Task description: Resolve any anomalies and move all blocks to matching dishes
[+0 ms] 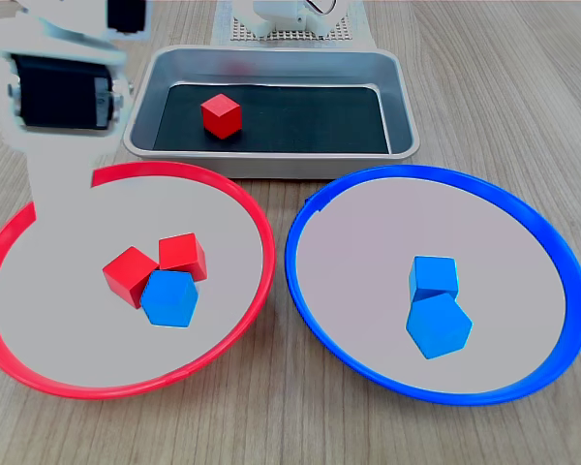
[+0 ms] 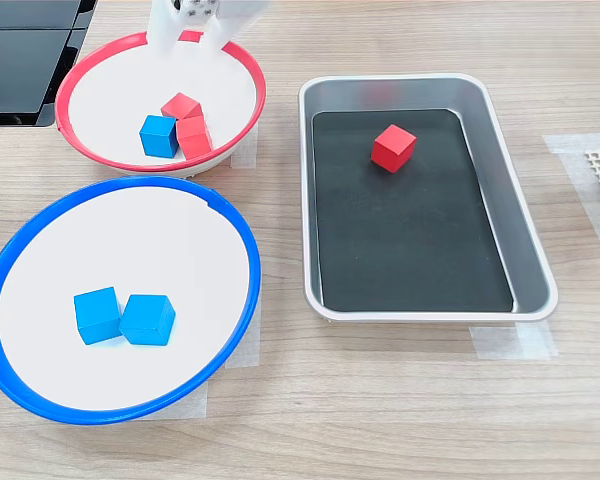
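- Gripper (image 2: 192,35): white plastic, seen only at the top edge of the second exterior view, two prongs hanging over the far rim of the red-rimmed shallow round dish (image 2: 242,72). The prongs stand apart with nothing between them. In the first exterior view only the blurred arm body shows at top left.
- Anomaly: one small matte blue cube (image 1: 170,297) sits in the red-rimmed dish, pressed against two small matte red cubes (image 1: 129,274) (image 1: 183,256).
- Risk 1: tight cluster. A prong coming down beside the blue cube probably lands on a red neighbour, shoves the group or pinches two cubes at once.
- Risk 2: the blue cube sits rotated to the jaw line, going by the first exterior view. A corner-on grip likely squirts it out.
- Risk 3: sloped dish wall. A nudged cube may slide along it or hop the rim onto the wooden table (image 2: 400,400).
- Blue-rimmed shallow round dish (image 2: 242,300) already holds two small matte blue cubes (image 2: 98,315) (image 2: 148,320), touching. Dropping the third on top could bounce it out, so aim for bare floor.
- Third small matte red cube (image 2: 393,147) sits alone in the rectangular silver tray with black floor (image 2: 520,250). Easy pick, only the tray wall to clear.
- Order risk: taking the tray cube first adds clutter around the stray blue one.
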### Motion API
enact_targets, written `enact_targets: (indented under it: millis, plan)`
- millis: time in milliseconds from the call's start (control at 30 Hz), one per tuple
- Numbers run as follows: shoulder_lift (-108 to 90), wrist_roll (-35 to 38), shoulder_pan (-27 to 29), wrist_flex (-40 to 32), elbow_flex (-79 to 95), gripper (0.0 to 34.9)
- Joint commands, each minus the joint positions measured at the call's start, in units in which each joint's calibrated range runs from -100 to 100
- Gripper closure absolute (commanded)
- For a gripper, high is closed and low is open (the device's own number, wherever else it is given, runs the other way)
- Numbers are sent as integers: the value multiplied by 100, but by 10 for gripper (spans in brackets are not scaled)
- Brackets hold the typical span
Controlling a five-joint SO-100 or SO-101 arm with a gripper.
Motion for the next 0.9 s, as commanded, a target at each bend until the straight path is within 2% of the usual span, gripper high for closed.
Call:
enact_targets:
  millis: [0, 167, 367, 500, 767, 867]
  plan:
    - [-207, 567, -223, -492, -112, 257]
    - [-54, 1201, -552, -1202, 33, 261]
    - [57, 1499, -740, -1384, 479, 273]
    - [74, 1661, -806, -1664, 880, 261]
    - [82, 1700, -957, -1664, 971, 207]
    - [57, 1758, -976, -1623, 962, 203]
